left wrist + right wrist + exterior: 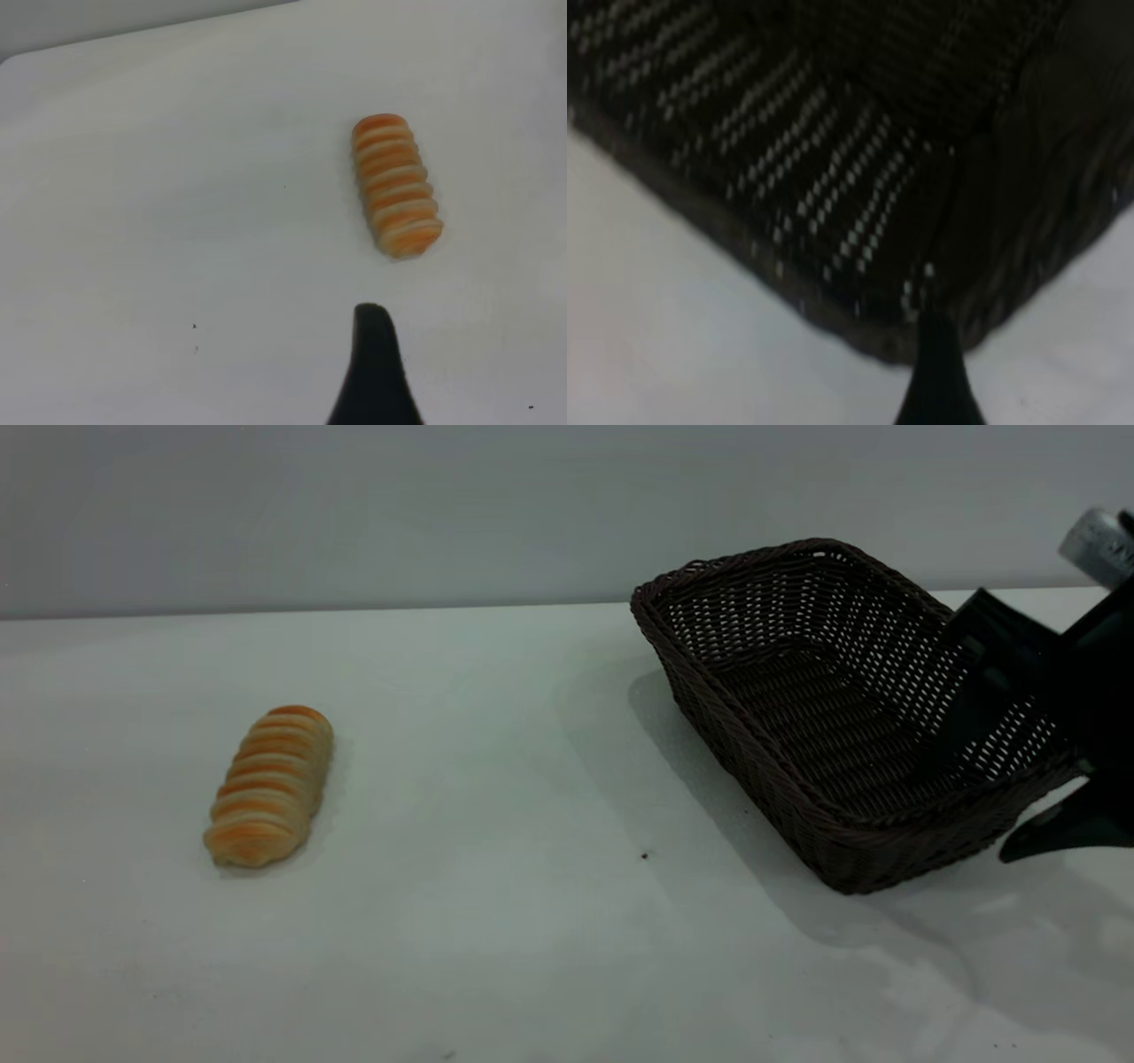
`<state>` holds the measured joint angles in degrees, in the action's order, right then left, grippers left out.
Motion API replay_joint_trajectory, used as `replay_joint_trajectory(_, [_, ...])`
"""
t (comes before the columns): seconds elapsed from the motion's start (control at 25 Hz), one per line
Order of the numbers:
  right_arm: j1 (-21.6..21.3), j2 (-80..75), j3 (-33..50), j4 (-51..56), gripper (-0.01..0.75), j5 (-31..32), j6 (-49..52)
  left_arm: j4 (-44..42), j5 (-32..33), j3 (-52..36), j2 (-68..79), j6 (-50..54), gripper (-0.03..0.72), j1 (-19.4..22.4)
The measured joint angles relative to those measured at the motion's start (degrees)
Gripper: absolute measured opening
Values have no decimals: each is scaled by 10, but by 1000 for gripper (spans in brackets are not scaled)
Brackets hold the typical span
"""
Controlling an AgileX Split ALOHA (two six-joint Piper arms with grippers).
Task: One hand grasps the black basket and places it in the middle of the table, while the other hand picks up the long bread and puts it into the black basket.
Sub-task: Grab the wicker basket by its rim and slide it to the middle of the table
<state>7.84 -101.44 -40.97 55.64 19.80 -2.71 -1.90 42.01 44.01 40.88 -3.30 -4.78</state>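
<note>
The long bread (270, 784) lies on the table (496, 797) at the left; the left wrist view shows it (396, 186) a short way beyond my left gripper (372, 372), which is above the table and out of the exterior view. The black basket (797, 717) is at the right, flat on the table with a shadow under it. My right gripper (1028, 779) is closing on the basket's right wall, one finger inside and one outside. The right wrist view shows the basket's corner (833, 133) close up.
A grey wall runs behind the table's far edge. A few dark specks (644, 856) dot the tabletop between bread and basket.
</note>
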Motion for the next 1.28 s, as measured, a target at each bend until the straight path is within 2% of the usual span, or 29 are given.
replay_joint_trajectory(0.28, [0, -67, -9, 124, 585, -68, -2, 3, -2, 0, 0, 0, 590, 0])
replay_joint_trajectory(0.44, [0, -106, -17, 180, 543, -94, -2, 4, -3, 0, 0, 0, 590, 0])
replay_joint_trajectory(0.56, [0, -129, -29, 198, 430, -98, -2, 5, -4, 0, 0, 0, 590, 0])
replay_joint_trajectory(0.76, [0, -131, -36, 210, 99, -98, -2, 13, -4, 0, 0, 0, 590, 0])
replay_joint_trajectory(1.08, [-3, -135, -69, 178, 90, -76, -52, 25, -4, 0, 0, -2, 590, 0])
replay_joint_trajectory(1.2, [-4, -140, -125, 106, 90, -26, -88, 26, -4, 0, 0, -2, 590, 0])
replay_joint_trajectory(1.28, [-4, -147, -179, 43, 90, 39, -97, 26, -4, 0, 0, -3, 590, 0])
